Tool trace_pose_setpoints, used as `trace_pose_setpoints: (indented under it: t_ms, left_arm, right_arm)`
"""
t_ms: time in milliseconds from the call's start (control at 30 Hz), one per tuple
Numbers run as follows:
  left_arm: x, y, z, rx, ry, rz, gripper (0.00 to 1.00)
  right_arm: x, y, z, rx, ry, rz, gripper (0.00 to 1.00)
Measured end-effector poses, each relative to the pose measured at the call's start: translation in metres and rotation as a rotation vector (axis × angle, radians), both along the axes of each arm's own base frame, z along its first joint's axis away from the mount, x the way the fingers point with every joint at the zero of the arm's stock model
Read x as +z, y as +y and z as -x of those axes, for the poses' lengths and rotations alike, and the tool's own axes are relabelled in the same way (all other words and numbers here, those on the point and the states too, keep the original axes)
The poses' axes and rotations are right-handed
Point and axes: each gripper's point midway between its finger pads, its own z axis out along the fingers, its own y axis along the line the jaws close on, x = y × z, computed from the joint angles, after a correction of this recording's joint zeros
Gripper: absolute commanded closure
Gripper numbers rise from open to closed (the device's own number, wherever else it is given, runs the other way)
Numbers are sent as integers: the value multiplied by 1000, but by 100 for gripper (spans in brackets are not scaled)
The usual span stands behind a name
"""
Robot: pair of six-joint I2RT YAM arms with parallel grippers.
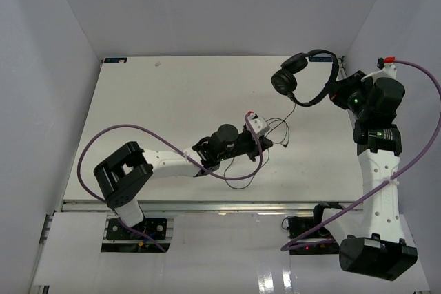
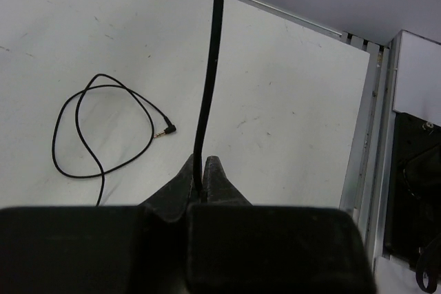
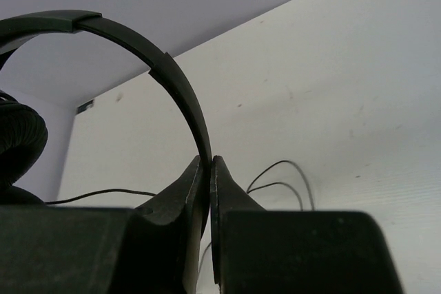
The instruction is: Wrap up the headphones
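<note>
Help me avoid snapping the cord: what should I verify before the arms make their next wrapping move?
1. Right tool shut on the headband: ok.
2. Left tool shut on the cord: ok; the cord runs straight up from between its fingers.
3. Spare cord slack: ok; a loose loop lies on the table.
4. Plug free: ok; it rests on the table at the end of the loop, with nothing holding it.
5. Cord clear of the purple cable: cannot tell; they overlap in the top view.
6. Earcups clear of the table: ok.
</note>
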Motion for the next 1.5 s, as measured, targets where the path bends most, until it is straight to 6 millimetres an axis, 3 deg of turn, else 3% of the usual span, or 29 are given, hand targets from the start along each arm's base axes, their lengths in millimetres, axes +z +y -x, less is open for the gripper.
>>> trace_pose_setpoints:
  t_ms: [133, 267, 467, 567, 733, 967, 1200, 1500]
  left_arm:
    - [6, -8, 0, -10, 26, -50, 100]
    - [5, -13, 11, -46, 34, -143, 100]
    - [-1, 4, 23, -85, -3, -316, 100]
    - [9, 13, 22, -85, -39, -374, 100]
    - [42, 22, 12, -64, -132, -416, 100]
    - [72, 42, -3, 11, -246, -477, 100]
    - [84, 71, -26, 101, -307, -539, 100]
    - [87, 93, -54, 180, -320, -550, 100]
  right_arm:
    - [-16, -18, -13, -113, -2, 118, 92]
    - [-51, -33, -20, -181, 42, 253, 92]
    - [-100, -33, -18, -159, 103, 453, 92]
    - [-105, -20, -17, -99, 89, 530, 92]
    - [-110, 12, -13, 39, 19, 633, 92]
    - [-119, 43, 1, 241, -41, 684, 92]
    - [-114, 68, 23, 439, -123, 707, 92]
    - [-126, 104, 64, 729, -141, 642, 92]
